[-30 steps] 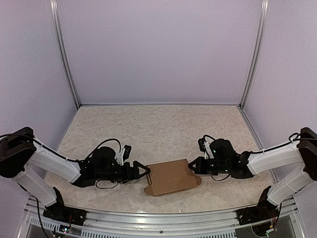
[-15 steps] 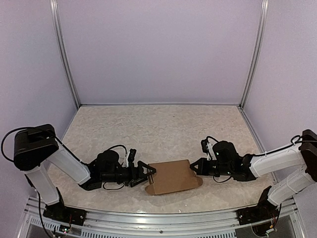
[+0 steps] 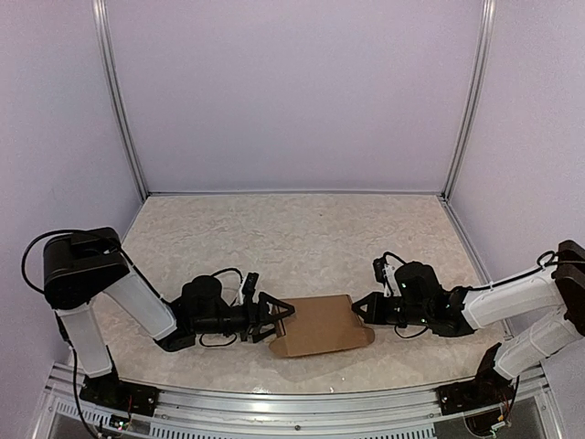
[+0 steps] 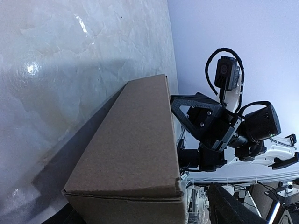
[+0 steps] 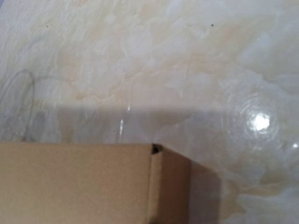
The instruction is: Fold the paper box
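Note:
The paper box [image 3: 317, 326] is a brown folded carton lying flat near the table's front edge. A rounded flap sticks out at its right end. My left gripper [image 3: 281, 323] is open, its fingers spread on either side of the box's left end. In the left wrist view the box [image 4: 135, 158] fills the lower middle. One dark finger [image 4: 232, 206] stands clear of its side. My right gripper [image 3: 358, 308] is shut, its tip against the box's right end. The right wrist view shows only the box's top and corner [image 5: 79, 182]; its own fingers are out of view.
The marbled table [image 3: 292, 238] is ringed by lilac walls with metal corner posts [image 3: 123, 101]. An aluminium rail [image 3: 292, 402] runs along the near edge. Both arms lie low, stretched toward the middle from either side.
My left arm has slid right until its fingers reach around the box's left end, and its jaws have narrowed a little. The right gripper has dipped slightly and stays shut.

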